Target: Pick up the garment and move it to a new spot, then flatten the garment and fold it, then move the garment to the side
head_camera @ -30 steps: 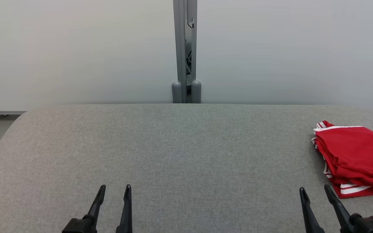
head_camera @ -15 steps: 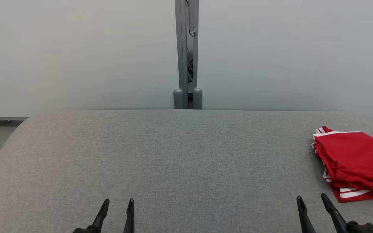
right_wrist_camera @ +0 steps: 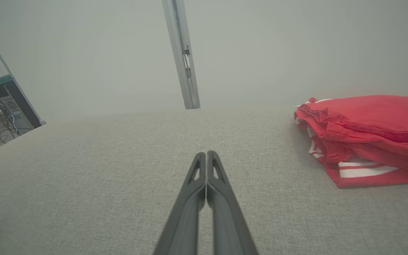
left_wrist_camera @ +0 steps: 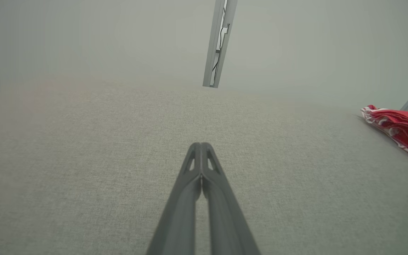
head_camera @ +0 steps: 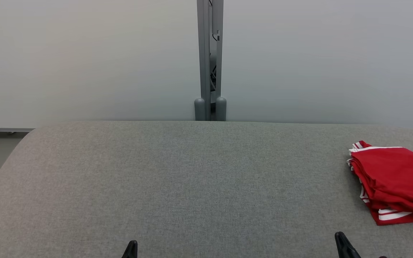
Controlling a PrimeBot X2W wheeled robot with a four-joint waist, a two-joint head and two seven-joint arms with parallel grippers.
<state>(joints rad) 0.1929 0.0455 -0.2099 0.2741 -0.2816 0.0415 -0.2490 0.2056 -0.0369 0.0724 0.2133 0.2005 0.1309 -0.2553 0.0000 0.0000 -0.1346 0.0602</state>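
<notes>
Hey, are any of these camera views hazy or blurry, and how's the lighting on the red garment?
Head view: soft, even light, no glare; the red garment is sharp. Left wrist view: milky haze washes out the far edge of the table, and the left gripper is blurred. Right wrist view: milder haze, and the wide-angle lens makes the post lean.

No text, number or sign is legible. The red garment (head_camera: 393, 175), at three o'clock on the grey table (head_camera: 192, 186), carries plain white stripes.
</notes>
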